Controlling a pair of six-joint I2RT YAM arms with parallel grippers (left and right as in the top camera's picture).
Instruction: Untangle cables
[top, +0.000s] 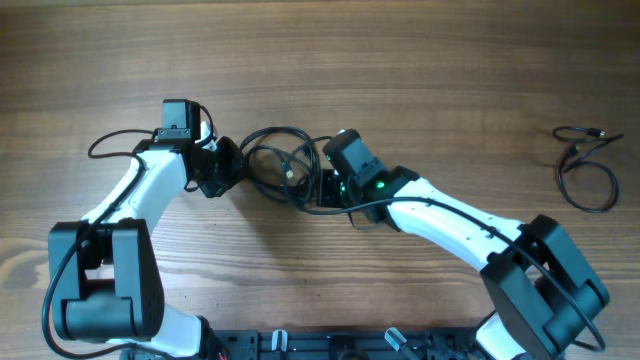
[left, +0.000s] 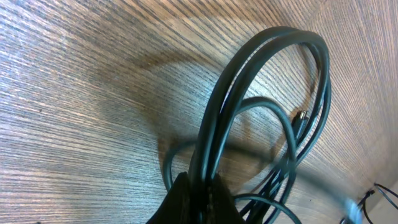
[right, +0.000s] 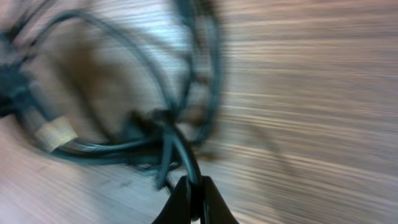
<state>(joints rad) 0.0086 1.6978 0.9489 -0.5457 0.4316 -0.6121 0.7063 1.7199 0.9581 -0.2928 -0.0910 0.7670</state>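
A tangle of thin black cables (top: 280, 165) lies mid-table between my two grippers. My left gripper (top: 224, 166) is at the tangle's left side. In the left wrist view the left gripper (left: 202, 186) is shut on two strands that rise into a tall loop (left: 267, 74); a small silver-tipped plug (left: 300, 117) lies inside it. My right gripper (top: 318, 188) is at the tangle's right side. In the blurred right wrist view it (right: 194, 185) is shut on one black strand (right: 180, 146) leading up into the tangle. A separate black cable (top: 585, 168) lies loosely coiled at the far right.
Everything rests on a wooden table (top: 430, 70). A cable plug with a pale metal tip shows at the left of the right wrist view. The left arm's own black lead (top: 110, 142) loops out at its left.
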